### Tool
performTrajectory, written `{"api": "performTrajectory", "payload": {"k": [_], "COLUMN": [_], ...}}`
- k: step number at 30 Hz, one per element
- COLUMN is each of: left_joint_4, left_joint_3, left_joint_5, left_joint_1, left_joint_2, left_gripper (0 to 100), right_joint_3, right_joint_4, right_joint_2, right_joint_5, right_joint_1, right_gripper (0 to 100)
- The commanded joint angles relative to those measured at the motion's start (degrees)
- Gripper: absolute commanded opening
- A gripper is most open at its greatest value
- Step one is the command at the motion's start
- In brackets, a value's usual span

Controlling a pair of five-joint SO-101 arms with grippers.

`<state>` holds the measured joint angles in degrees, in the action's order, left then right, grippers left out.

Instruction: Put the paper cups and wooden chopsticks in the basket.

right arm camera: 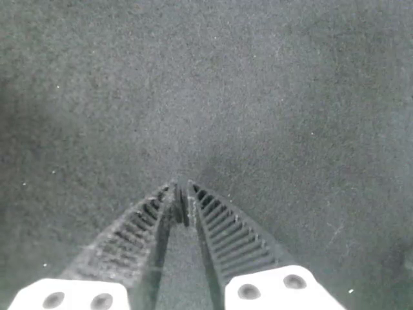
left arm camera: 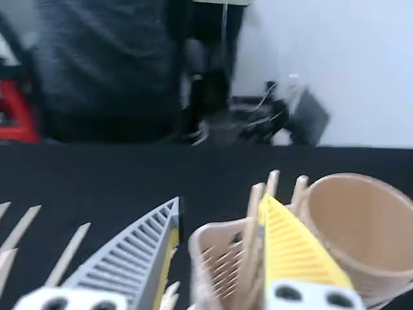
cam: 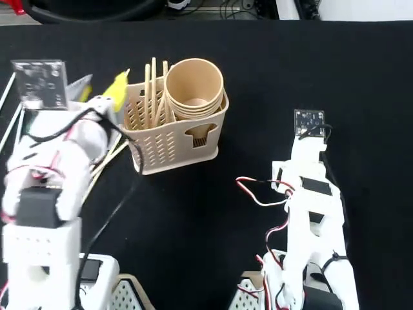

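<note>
A beige slotted basket [cam: 175,139] stands on the black table and holds stacked paper cups [cam: 194,85] and several upright wooden chopsticks [cam: 152,90]. My left gripper [cam: 100,88] hovers open just left of the basket's rim, its yellow finger [left arm camera: 290,248] close to the basket [left arm camera: 216,255] and cup [left arm camera: 361,223], and nothing between the fingers. More loose chopsticks [cam: 105,161] lie on the table under the left arm, and others [left arm camera: 19,227] lie beside the grey finger. My right gripper [right arm camera: 181,194] is shut and empty over bare cloth; its arm [cam: 310,129] sits right of the basket.
Thin white sticks [cam: 8,110] lie at the table's left edge. Black tablecloth [cam: 271,77] stretches between the basket and the right arm. Beyond the table's far edge are cables and room clutter [left arm camera: 258,123].
</note>
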<state>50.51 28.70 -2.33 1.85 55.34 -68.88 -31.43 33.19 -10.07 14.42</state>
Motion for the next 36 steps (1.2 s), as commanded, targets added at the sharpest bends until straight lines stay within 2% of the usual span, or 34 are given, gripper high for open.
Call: {"api": "performTrajectory", "payload": {"k": [1,3,5,10,18,29,36], "left_joint_4": [18.2,23.91,26.37,26.64,26.55,16.09,9.93], "left_joint_3": [-15.43,-18.42,-19.12,-18.42,-18.68,-18.33,-18.24], "left_joint_5": [8.7,13.27,17.05,23.74,29.27,31.74,31.82], "left_joint_1": [4.88,6.73,9.63,16.92,21.14,21.41,21.49], "left_joint_2": [-2.64,-5.27,-8.62,-18.73,-37.45,-59.78,-68.31], "left_gripper": [20,20,20,20,20,19,19], "right_joint_3": [0.22,0.22,0.22,0.22,0.22,0.22,0.22], "right_joint_4": [0.88,0.88,0.88,0.88,0.88,0.88,0.88], "right_joint_2": [0.13,0.13,0.13,0.13,0.13,0.13,0.13], "right_joint_5": [-0.62,-0.62,-0.62,-0.62,-0.62,-0.62,-0.62], "right_joint_1": [-0.44,-0.35,-0.35,-0.35,-0.18,-0.18,-0.18], "right_gripper": [2.1,2.1,2.1,2.1,2.1,2.1,2.1]}}
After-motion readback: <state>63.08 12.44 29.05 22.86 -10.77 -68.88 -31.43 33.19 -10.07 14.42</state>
